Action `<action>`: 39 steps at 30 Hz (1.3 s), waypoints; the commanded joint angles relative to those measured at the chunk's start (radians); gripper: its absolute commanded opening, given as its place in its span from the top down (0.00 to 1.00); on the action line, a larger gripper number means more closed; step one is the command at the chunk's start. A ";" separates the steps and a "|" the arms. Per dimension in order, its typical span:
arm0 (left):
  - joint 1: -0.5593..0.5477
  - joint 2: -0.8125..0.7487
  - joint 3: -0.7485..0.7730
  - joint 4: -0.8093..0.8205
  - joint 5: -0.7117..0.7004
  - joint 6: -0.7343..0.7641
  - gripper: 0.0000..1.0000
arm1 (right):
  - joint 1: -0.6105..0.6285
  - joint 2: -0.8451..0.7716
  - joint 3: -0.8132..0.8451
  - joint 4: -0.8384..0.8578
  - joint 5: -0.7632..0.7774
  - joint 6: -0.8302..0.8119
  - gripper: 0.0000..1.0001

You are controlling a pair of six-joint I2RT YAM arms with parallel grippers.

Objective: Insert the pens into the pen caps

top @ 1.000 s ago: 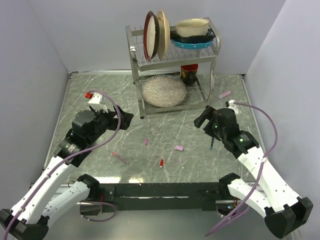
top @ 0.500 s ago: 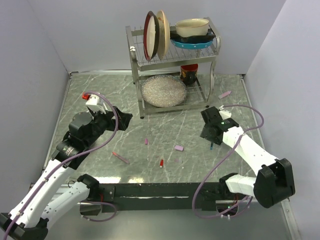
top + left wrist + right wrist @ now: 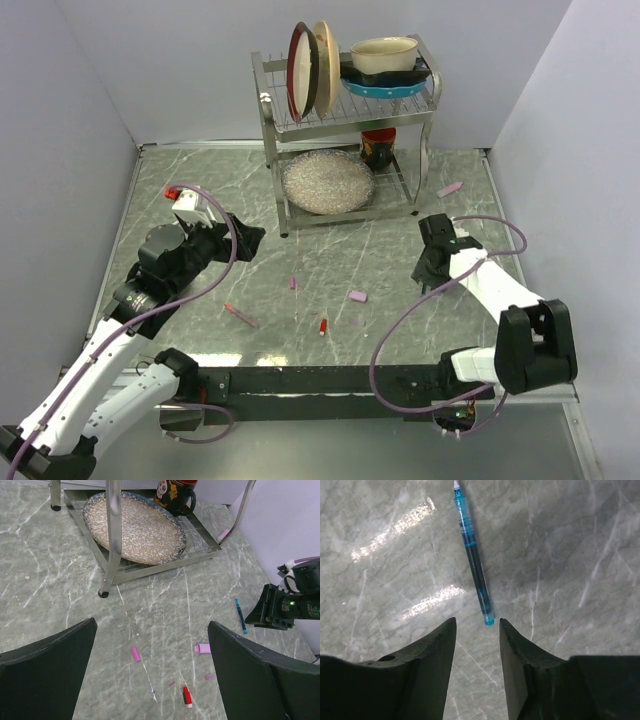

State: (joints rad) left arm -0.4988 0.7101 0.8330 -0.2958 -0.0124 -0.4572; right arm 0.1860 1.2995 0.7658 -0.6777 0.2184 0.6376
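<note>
My left gripper (image 3: 152, 625) hangs above the grey marbled tabletop (image 3: 50, 580), jaws spread wide and holding nothing. Ahead lie a slim reddish-pink pen (image 3: 240, 315), a magenta-purple cap (image 3: 135, 653), a short red cap (image 3: 187, 696) and a pale pink cap (image 3: 202, 648). My right gripper (image 3: 477, 622) stands over the translucent blue pen (image 3: 473, 555), which lies flat. Its jaws are parted and clamp nothing, with the pen's near end between the tips.

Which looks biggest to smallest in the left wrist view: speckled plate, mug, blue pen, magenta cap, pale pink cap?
1. speckled plate
2. mug, though the top edge crops it and it sits farther back
3. blue pen, long but thin
4. magenta cap and pale pink cap: look alike, not ranked
</note>
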 commanded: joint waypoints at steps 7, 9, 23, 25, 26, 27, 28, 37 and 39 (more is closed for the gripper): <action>0.005 -0.027 -0.008 0.052 0.015 0.000 0.01 | -0.011 0.118 0.044 0.035 0.033 -0.041 0.59; 0.005 -0.029 -0.009 0.052 0.015 0.002 0.01 | -0.014 0.135 0.043 0.047 0.006 -0.045 0.61; 0.005 -0.064 -0.029 0.081 0.032 0.011 0.00 | -0.019 0.222 0.020 0.148 -0.088 -0.084 1.00; 0.005 -0.066 -0.029 0.078 0.035 0.017 0.01 | -0.011 0.187 0.012 0.159 -0.106 -0.096 1.00; 0.005 -0.069 -0.031 0.083 0.037 0.017 0.01 | -0.005 0.169 0.009 0.161 -0.114 -0.101 1.00; 0.005 -0.075 -0.032 0.084 0.038 0.012 0.01 | 0.007 0.147 0.009 0.158 -0.105 -0.104 1.00; 0.005 -0.075 -0.037 0.095 0.048 0.006 0.00 | 0.030 0.103 0.012 0.139 -0.094 -0.107 1.00; 0.003 0.032 0.025 0.076 0.153 -0.178 0.05 | 0.256 -0.146 0.136 0.033 -0.051 -0.069 1.00; 0.003 0.031 -0.014 0.154 0.251 -0.225 0.05 | 0.311 -0.204 0.148 0.052 -0.082 -0.030 1.00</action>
State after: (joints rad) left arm -0.4984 0.7330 0.8230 -0.2401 0.0685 -0.5674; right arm 0.4225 1.2076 0.8516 -0.6281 0.1593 0.5518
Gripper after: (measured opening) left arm 0.950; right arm 0.033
